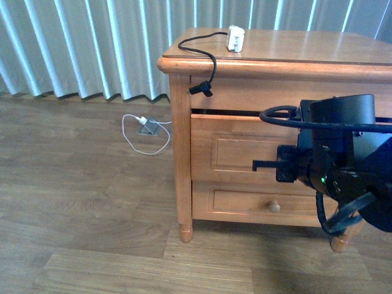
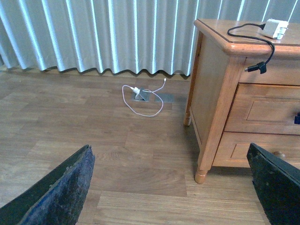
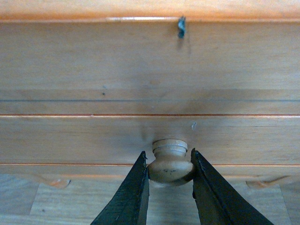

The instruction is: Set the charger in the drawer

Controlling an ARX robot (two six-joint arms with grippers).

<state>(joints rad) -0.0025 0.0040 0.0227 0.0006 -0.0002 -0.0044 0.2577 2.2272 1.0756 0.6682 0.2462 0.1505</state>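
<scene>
Right wrist view: right gripper (image 3: 168, 154) clamped on the drawer (image 3: 93, 136) knob (image 3: 171, 168), lower centre | left gripper (image 2: 168, 147) spread wide | overhead view: charger (image 1: 236, 38) on cabinet top (image 1: 294, 46), upper centre, long axis near-vertical in frame, plug (image 1: 201, 89) dangling lower left.

I read this as a home room: a wooden chest of drawers (image 1: 181, 153), plank flooring (image 1: 79, 208), floor-length pleated curtains (image 1: 92, 43)
</scene>
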